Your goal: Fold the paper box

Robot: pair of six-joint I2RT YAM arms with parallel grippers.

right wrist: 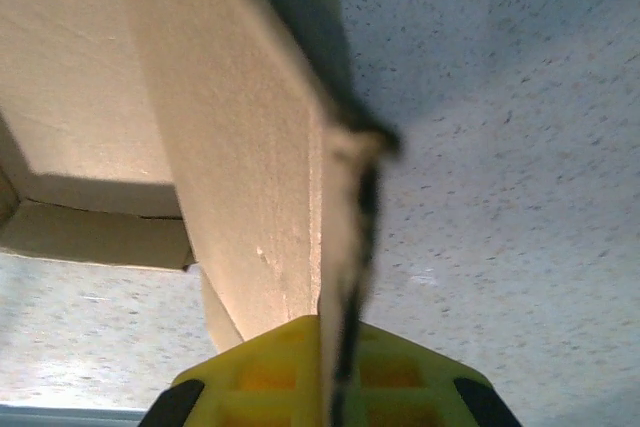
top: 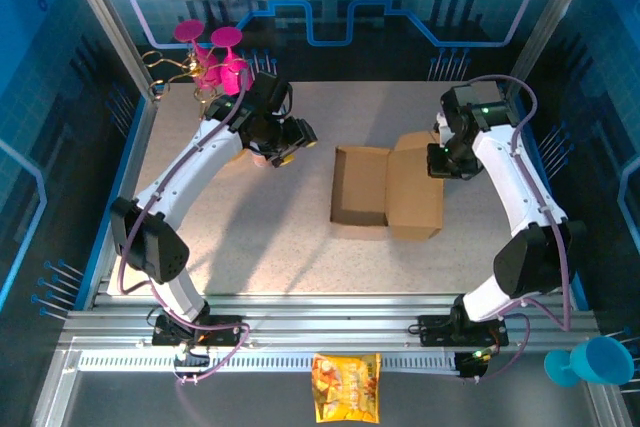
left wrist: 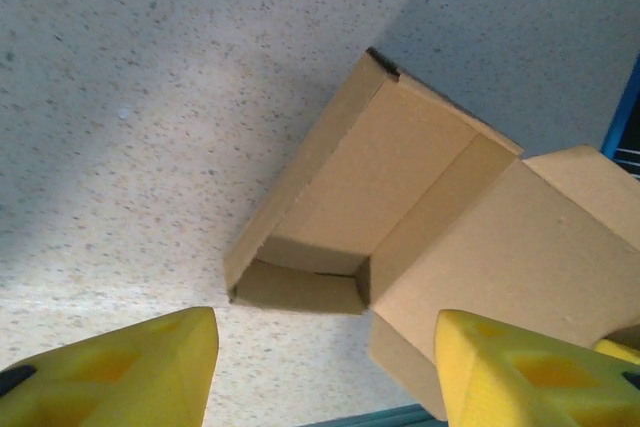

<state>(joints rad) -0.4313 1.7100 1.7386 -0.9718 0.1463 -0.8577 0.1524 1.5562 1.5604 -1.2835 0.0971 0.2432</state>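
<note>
One paper box (top: 385, 192) on the table (top: 250, 237), left gripper (left wrist: 325, 337) spread and empty, right gripper (right wrist: 337, 342) pinching its lid edge, one yellow snack bag (top: 346, 387)

matt cardboard paper box (top: 385, 190), speckled table (top: 280, 237)

bright overhead light, soft arm shadows, blurred close cardboard edge
</note>
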